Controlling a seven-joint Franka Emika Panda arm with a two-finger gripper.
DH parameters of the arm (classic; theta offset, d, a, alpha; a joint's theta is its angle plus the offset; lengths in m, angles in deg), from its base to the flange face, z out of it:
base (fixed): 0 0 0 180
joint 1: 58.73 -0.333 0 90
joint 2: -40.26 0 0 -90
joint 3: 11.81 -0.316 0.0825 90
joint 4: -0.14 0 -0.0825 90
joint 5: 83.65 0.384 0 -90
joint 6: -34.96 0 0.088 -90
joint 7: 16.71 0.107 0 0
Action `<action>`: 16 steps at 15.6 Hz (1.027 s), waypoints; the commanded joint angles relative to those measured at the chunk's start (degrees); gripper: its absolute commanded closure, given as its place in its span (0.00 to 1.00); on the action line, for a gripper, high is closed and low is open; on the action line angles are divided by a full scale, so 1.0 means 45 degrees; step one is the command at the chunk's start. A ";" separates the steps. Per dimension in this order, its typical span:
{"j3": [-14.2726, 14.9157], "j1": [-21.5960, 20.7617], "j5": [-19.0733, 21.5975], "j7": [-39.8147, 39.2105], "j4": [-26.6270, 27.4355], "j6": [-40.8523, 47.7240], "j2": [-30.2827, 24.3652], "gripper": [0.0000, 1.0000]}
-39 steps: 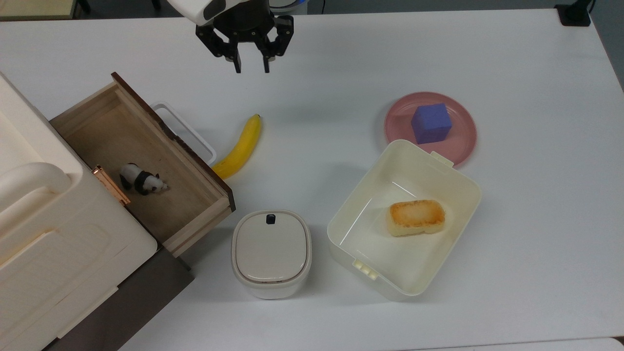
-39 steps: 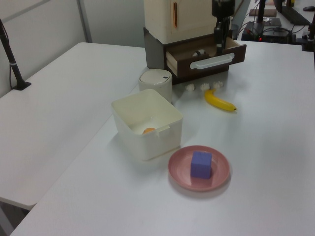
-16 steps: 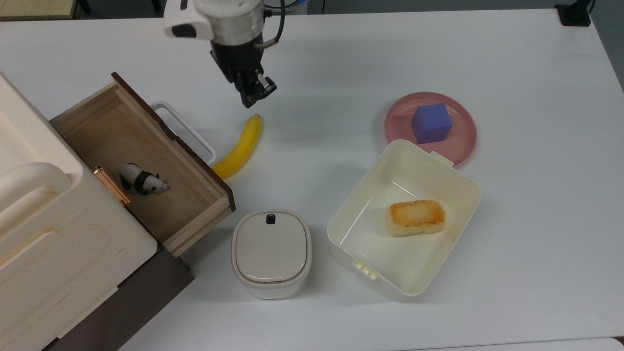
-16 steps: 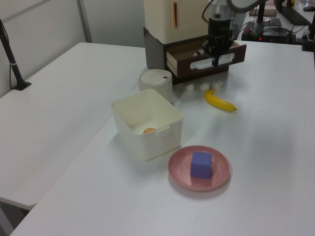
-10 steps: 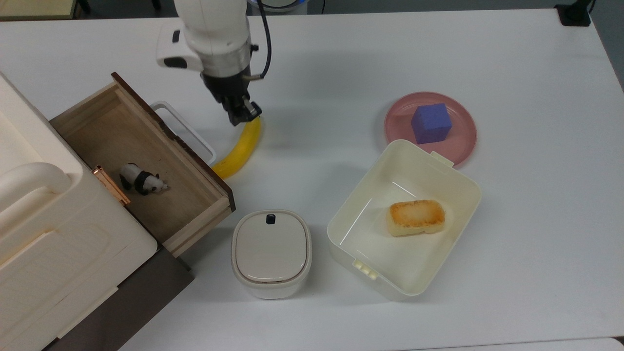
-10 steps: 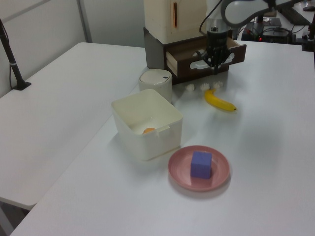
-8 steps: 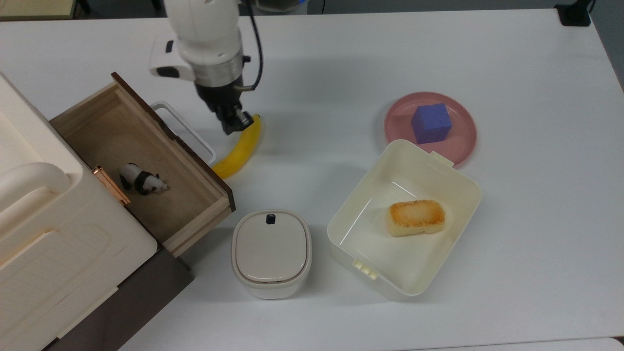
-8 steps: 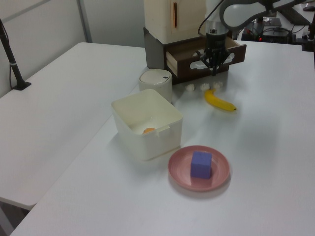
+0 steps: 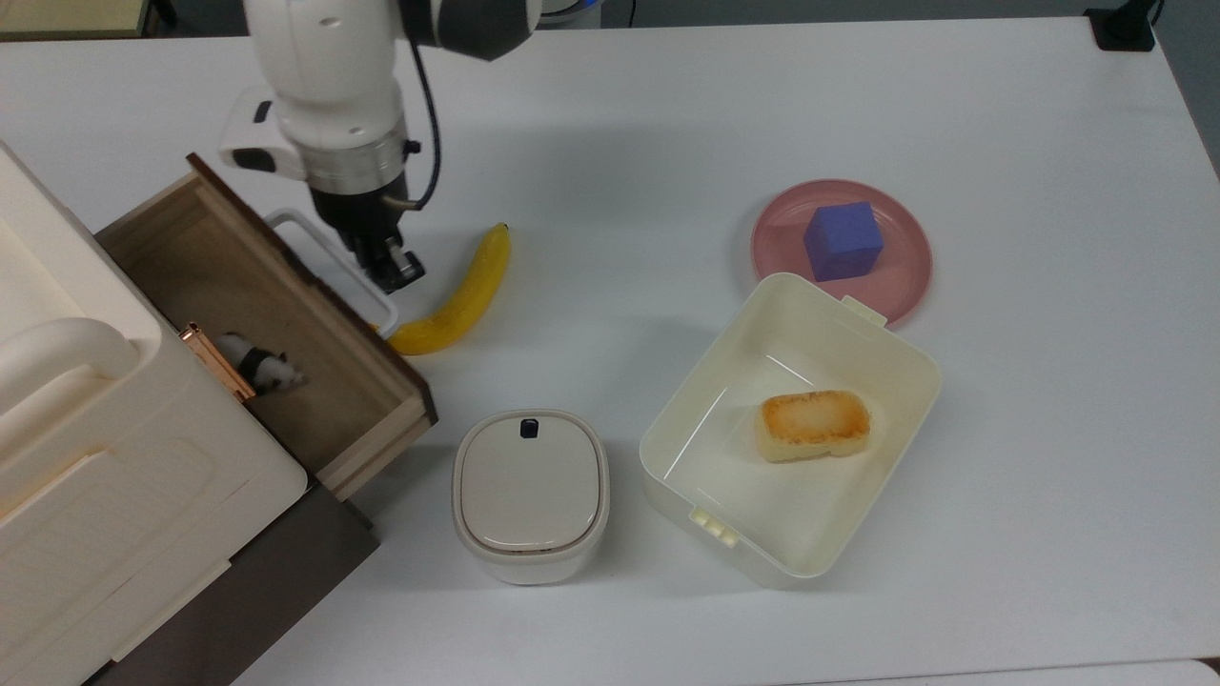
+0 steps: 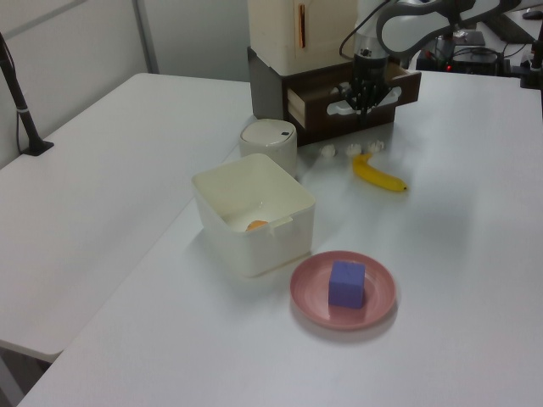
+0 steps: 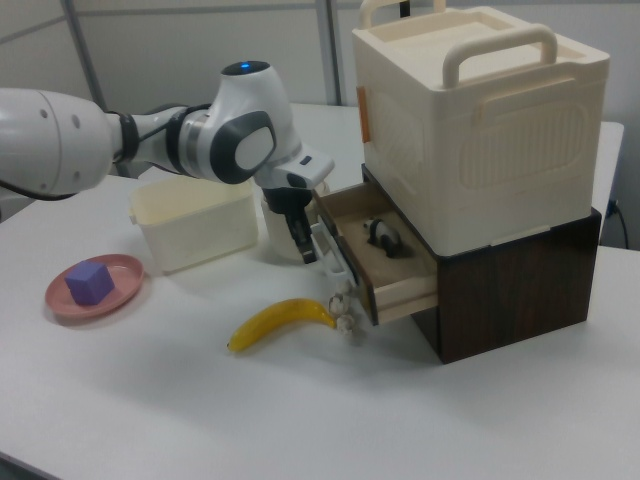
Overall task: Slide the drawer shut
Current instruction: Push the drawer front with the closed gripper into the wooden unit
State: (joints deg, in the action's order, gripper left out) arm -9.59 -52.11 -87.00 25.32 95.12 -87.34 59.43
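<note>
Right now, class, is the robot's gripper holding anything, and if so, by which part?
Nothing is held. The gripper presses against the white loop handle of the drawer, its fingers shut beside the handle, not around it.

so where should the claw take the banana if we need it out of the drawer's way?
Probably mid-body of the banana, from above, jaws across its narrow width. It lies flat on the table, one end close by the drawer front and white handle, the far end free. The claw sits at the handle, so approach from the top view's right.
</note>
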 commanded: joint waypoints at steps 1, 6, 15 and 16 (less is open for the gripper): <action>0.0053 0.0520 -0.0818 0.0231 -0.1301 -0.0809 0.1148 1.00; 0.0073 0.1165 -0.1229 0.0212 -0.1400 -0.2624 0.1443 1.00; 0.0034 0.1342 -0.1834 -0.0197 -0.1381 -0.3253 0.1229 1.00; -0.0082 0.1264 -0.1854 -0.0604 -0.1303 -0.3059 0.1093 1.00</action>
State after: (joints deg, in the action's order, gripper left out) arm -9.66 -46.05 -93.41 25.21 89.90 -100.20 65.64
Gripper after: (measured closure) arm 0.991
